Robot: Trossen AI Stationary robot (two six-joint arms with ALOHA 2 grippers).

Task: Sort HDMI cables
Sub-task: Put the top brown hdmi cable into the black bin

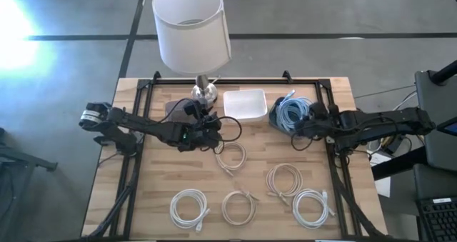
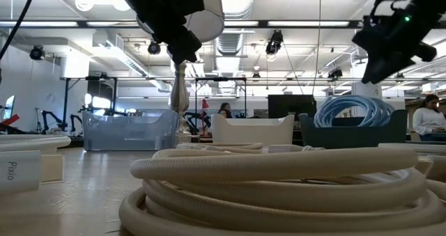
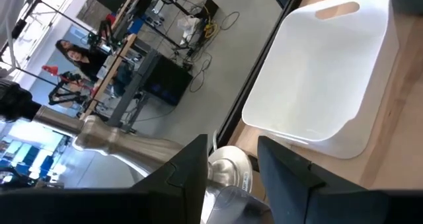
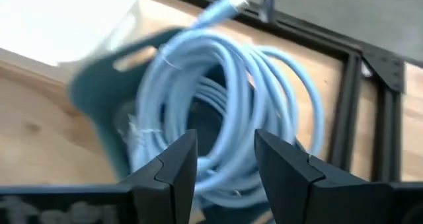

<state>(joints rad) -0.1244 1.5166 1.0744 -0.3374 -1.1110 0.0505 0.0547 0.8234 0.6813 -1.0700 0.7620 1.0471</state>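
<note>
We see right gripper (image 4: 225, 161) released above blue cables (image 1: 293, 112) in dark bin (image 1: 275, 117), left gripper (image 3: 228, 178) unclenched beside lamp base (image 1: 203, 92), white bin (image 1: 245, 104) between.

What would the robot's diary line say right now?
right claw: open over blue cables in dark bin | left claw: open by lamp base | white bin: empty | five coils on table

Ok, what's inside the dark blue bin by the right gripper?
Light blue cable coils fill the dark blue bin; their count is unclear since they overlap. The open right gripper hangs over its edge. The bin floor is partly covered.
</note>
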